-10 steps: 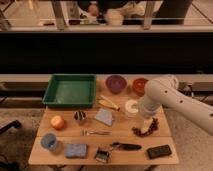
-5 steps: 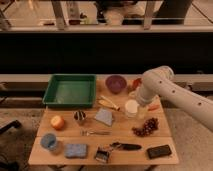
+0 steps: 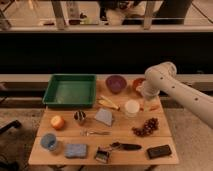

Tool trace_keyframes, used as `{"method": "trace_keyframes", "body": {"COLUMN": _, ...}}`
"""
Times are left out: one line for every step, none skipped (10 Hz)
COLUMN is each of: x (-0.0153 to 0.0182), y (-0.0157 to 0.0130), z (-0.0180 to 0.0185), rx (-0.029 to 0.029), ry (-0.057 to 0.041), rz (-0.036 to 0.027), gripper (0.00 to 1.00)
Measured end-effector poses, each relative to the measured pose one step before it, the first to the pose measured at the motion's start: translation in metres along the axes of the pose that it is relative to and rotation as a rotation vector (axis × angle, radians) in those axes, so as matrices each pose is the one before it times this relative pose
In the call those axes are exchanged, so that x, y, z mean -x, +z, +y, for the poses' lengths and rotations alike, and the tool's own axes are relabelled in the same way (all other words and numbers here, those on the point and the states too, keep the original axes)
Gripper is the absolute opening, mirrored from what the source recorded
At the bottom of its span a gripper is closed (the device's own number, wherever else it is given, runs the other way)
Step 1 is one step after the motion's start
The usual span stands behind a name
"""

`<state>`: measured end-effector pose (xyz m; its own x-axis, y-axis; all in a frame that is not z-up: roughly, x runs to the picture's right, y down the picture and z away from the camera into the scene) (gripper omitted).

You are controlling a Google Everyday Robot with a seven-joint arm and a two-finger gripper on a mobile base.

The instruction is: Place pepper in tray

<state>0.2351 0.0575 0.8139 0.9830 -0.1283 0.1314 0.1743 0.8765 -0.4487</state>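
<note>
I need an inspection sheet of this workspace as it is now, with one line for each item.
Surface: wooden table, crowded.
Job's things: pepper lies on the table at the right, outside the tray; nothing is in the tray.
Clutter: purple bowl, orange bowl, white cup, grapes, round fruit, sponge, fork.
Grippers: gripper raised, close beside the pepper.
Cables: nothing seen.
Surroundings: railing behind the table.
</note>
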Motion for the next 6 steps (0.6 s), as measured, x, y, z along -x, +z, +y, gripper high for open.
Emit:
{"method": "trace_keyframes", "body": {"x": -0.01645, "y": 0.00803, "z": 0.00273, "rx": 0.00587, "ry": 0.02277, "rz": 0.01479, "gripper": 0.8}}
{"method": "trace_keyframes", "body": {"x": -0.01499, "y": 0.00571, "z": 0.00069, "rx": 0.00175, "ry": 0.02417, "rz": 0.01343, "gripper": 0.8}}
{"method": "trace_keyframes", "body": {"x": -0.01649, "y": 0.00986, "z": 0.00161, "rx": 0.00641, "ry": 0.03392, "rz": 0.01004, "gripper": 0.8}}
{"method": "trace_keyframes", "body": {"x": -0.00508, "y": 0.00938, "z": -0.00032, "rx": 0.01306, "ry": 0.02818, "rz": -0.0088, "gripper": 0.8}}
{"method": "trace_keyframes", "body": {"x": 0.00071, "y": 0.00898, "z": -0.00208, "rx": 0.02106, "ry": 0.02927, "rz": -0.03657, "gripper": 0.8}}
{"method": "trace_keyframes", "body": {"x": 0.0012, "y": 0.01188, "z": 0.00036, "rx": 0.02546, "ry": 0.02552, "rz": -0.03995, "gripper": 0.8}}
